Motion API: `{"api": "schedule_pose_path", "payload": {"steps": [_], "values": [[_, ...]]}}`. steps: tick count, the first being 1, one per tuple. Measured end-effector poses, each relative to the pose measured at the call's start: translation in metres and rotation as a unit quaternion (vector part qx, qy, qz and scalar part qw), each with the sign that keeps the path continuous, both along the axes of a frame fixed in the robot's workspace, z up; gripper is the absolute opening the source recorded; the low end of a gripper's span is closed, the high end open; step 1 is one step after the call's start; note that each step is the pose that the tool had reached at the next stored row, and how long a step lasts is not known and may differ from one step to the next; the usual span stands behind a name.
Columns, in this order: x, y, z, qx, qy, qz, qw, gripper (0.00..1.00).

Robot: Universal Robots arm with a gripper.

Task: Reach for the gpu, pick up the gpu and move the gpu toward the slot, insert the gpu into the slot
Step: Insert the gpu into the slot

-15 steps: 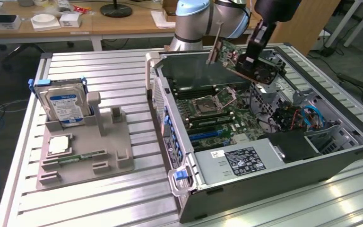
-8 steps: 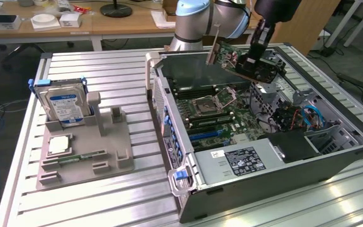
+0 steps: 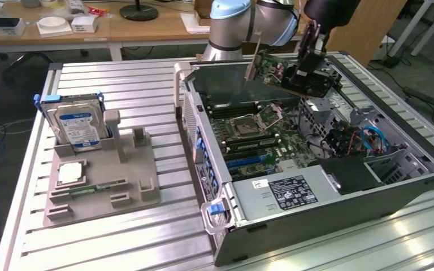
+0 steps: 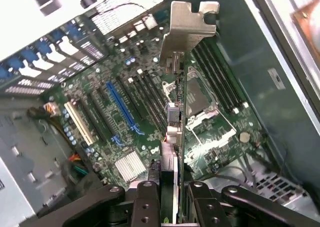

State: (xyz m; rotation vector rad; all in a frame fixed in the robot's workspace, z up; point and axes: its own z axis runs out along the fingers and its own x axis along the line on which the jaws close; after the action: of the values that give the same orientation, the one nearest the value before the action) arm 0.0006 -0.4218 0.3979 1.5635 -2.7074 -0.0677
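Observation:
My gripper is shut on the gpu, a green card with a black cooler and a silver end bracket, and holds it tilted in the air above the far end of the open computer case. In the wrist view the gpu is seen edge-on, running from my gripper out to its silver bracket. Below it lies the motherboard. A long blue slot lies on the board beside the card's line, apart from the card. The same blue slots sit mid-board in the exterior view.
A grey fixture at the exterior view's left holds a silver hard drive, a memory stick and a square chip. The case holds a power supply, a drive cage and blue cables.

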Motion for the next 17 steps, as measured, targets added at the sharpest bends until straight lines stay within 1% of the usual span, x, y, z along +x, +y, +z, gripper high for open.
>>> {"api": "schedule_pose_path", "payload": {"steps": [2, 4, 6, 8, 9, 10, 12, 15, 16, 17], "values": [[0.0000, 0.0000, -0.0001, 0.0000, 0.0000, 0.018, 0.9998, 0.27], [0.0000, 0.0000, -0.0003, 0.0000, 0.0000, 0.036, 0.9993, 0.27], [0.0000, 0.0000, -0.0004, 0.0000, 0.0000, 0.054, 0.9985, 0.27], [0.0000, 0.0000, -0.0005, 0.0000, 0.0000, 0.072, 0.9974, 0.27], [0.0000, 0.0000, -0.0006, 0.0000, 0.0000, 0.076, 0.9971, 0.27], [0.0000, 0.0000, -0.0008, 0.0000, 0.0000, 0.109, 0.9941, 0.27], [0.0000, 0.0000, -0.0009, 0.0000, 0.0000, 0.127, 0.9919, 0.27], [0.0000, 0.0000, -0.0010, 0.0000, -0.0001, 0.152, 0.9883, 0.27], [0.0000, 0.0000, -0.0011, -0.0001, -0.0011, 0.161, 0.9870, 0.27], [0.0001, -0.0001, -0.0013, -0.0007, -0.0041, 0.168, 0.9858, 0.27]]}}
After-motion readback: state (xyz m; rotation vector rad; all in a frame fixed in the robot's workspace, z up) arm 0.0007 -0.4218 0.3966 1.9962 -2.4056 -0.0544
